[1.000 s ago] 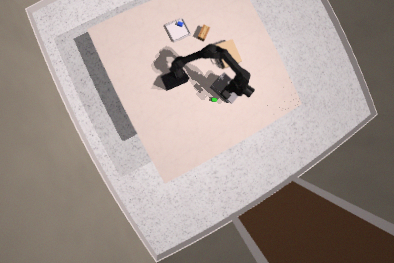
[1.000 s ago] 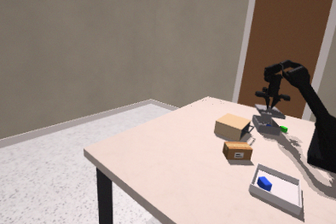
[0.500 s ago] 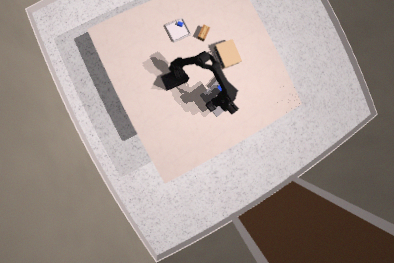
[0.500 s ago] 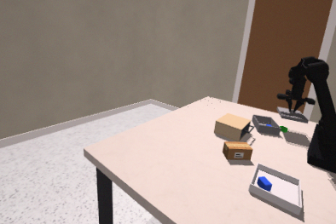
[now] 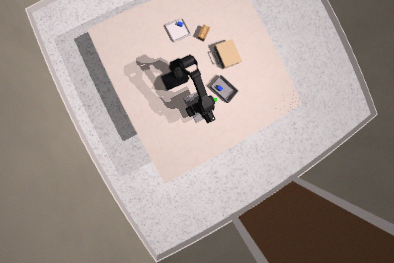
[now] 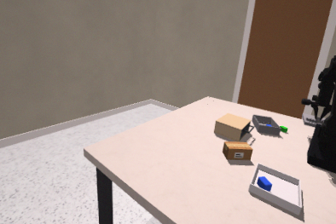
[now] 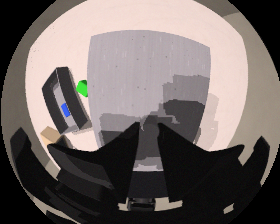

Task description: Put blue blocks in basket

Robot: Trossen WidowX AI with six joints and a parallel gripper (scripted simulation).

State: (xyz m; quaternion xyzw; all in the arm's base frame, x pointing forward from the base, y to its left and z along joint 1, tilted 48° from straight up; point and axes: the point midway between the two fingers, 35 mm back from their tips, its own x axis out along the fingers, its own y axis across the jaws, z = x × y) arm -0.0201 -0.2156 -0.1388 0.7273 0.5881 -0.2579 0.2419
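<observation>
Clenched on the grey lid (image 5: 198, 118) (image 6: 310, 119) (image 7: 150, 65), with the fingers (image 6: 314, 107) close together above it. Held level or nearly so over the counter (image 5: 260, 117) (image 6: 170, 146) (image 7: 230, 85), toward the lower edge in the top view. Just beside, toward the right corner: the open dark grey box (image 5: 231, 85) (image 6: 262, 117) (image 7: 75, 97), with one blue block (image 5: 219, 88) (image 6: 269, 125) (image 7: 65, 110) inside. Outside the box, near its wall on the lid side: a green block (image 5: 215, 99) (image 6: 284, 129) (image 7: 82, 88). Nearer the upper edge: the pale, low-walled basket (image 5: 169, 30) (image 6: 273, 201), upright, with another blue block (image 5: 180, 23) (image 6: 264, 183) inside. Beside the basket, toward the top corner: a small wooden box (image 5: 202, 32) (image 6: 237, 151), labelled in front. Between there and the dark box, toward the right edge: a tan cabinet (image 5: 229, 53) (image 6: 232, 125) (image 7: 50, 134) with a handle facing the arm (image 5: 199, 84) (image 6: 326, 138). Cannot tell what lies within.
</observation>
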